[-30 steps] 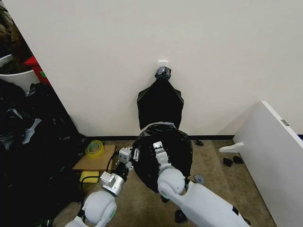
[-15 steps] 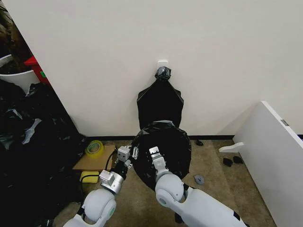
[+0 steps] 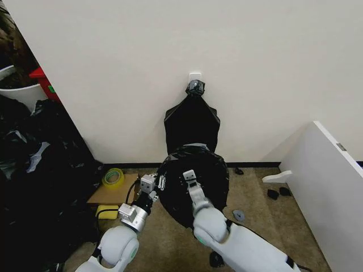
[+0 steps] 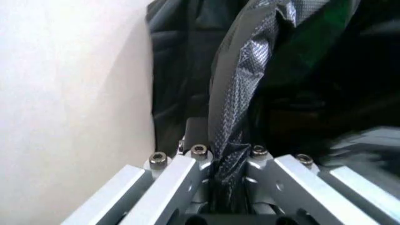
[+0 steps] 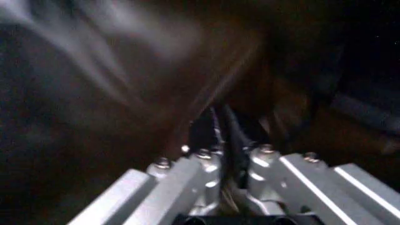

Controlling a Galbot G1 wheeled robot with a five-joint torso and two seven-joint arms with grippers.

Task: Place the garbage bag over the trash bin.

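Observation:
The glossy black garbage bag [image 3: 195, 178] is held up open in the air by the wall; no trash bin can be seen under it. My left gripper [image 3: 153, 189] is at the bag's left edge. In the left wrist view its fingers [image 4: 187, 171] are shut on a crinkled fold of the garbage bag [image 4: 234, 117]. My right gripper [image 3: 189, 177] is moving at the middle of the bag. The right wrist view shows its fingers [image 5: 203, 136] pressed together with dark garbage bag film [image 5: 125, 93] all around them.
A fan-shaped bunch of black bags [image 3: 192, 122] hangs from a wall hook just behind. A yellow tape roll [image 3: 113, 177] lies on cardboard [image 3: 108, 194] at the left, beside a heap of black plastic [image 3: 39, 170]. A white panel [image 3: 329, 187] stands at the right.
My right arm rose a little over the bag. The bag's right side has pulled in a little. The left gripper has stayed put.

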